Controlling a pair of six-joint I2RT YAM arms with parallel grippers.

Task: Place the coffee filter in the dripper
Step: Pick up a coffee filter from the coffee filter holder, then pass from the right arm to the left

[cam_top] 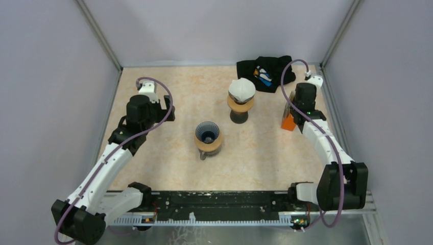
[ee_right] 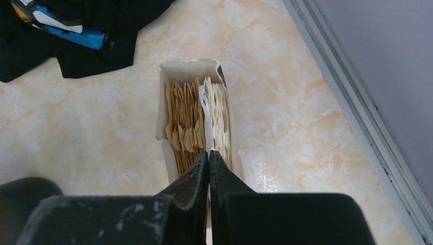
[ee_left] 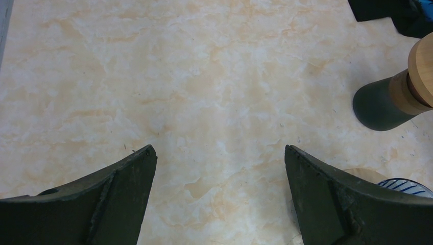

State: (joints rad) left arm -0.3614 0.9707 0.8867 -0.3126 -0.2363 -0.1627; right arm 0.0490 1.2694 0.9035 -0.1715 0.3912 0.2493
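The pale marbled beige tabletop (cam_top: 255, 153) is enclosed by plain lilac-grey walls (cam_top: 214, 30), joined at grey metal corner posts (cam_top: 100, 33).

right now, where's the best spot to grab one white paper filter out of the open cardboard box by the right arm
Pinch the upper edge of one white paper coffee filter, coming straight down from above. The filters stand on edge, packed in the open-topped cardboard box, so only their thin top edges are free. The right pincer is shut there, seemingly on one.
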